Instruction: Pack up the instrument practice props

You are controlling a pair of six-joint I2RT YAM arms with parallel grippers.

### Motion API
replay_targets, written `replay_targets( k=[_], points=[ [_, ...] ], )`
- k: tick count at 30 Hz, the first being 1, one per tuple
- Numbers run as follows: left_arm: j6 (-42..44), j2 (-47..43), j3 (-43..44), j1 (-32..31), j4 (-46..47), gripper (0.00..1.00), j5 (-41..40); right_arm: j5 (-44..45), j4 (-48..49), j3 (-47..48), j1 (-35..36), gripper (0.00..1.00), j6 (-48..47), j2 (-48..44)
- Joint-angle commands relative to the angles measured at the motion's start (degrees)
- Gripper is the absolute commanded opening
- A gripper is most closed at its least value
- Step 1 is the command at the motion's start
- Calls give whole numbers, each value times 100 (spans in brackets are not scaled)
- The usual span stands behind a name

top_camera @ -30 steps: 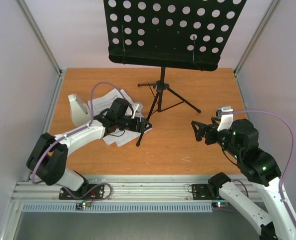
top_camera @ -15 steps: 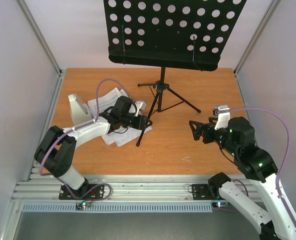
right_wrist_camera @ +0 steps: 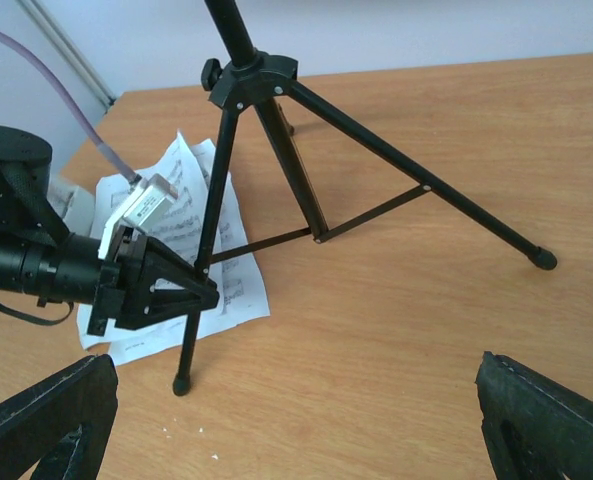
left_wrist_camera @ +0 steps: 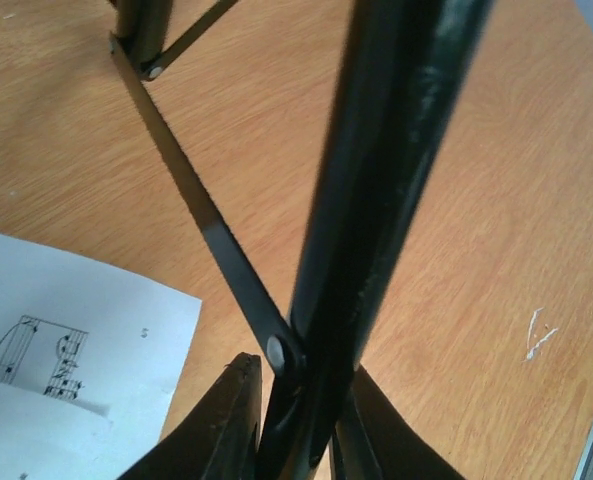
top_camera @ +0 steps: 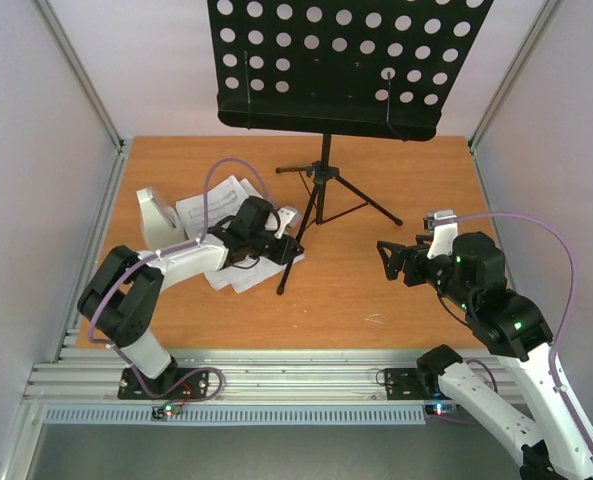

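Your left fingers (left_wrist_camera: 226,425) clamp the near-left leg (left_wrist_camera: 376,180) of the black tripod music stand (top_camera: 323,180), slanting near-to-far; the right fingers (right_wrist_camera: 46,420) gape, well apart.

Wooden tabletop (top_camera: 426,180) inside a pale enclosure.
The orange-brown board has a few small white scratches (top_camera: 374,320) toward its near edge (they look like chipped spots). Pale walls (top_camera: 36,200) stand on three sides, with slanted metal posts (top_camera: 81,75) at the corners. Along the near edge lie aluminium rails (top_camera: 296,380), with a ribbed grey strip (top_camera: 276,414) just below.
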Motion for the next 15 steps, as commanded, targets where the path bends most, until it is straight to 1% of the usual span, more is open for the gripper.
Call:
replay_targets(
  k=[1,10,15],
  points=[
    [240,-93,-128,-250,345,18,-100,-66,139,-37,-25,98,65,22],
    [349,-269,-294,-752,451,2,-738,-18,147,-135,-26,99,114,-7],
    [135,-342,-399,-1046,631,1,-1090,26,136,-166,-25,98,157,-27]
  ],
)
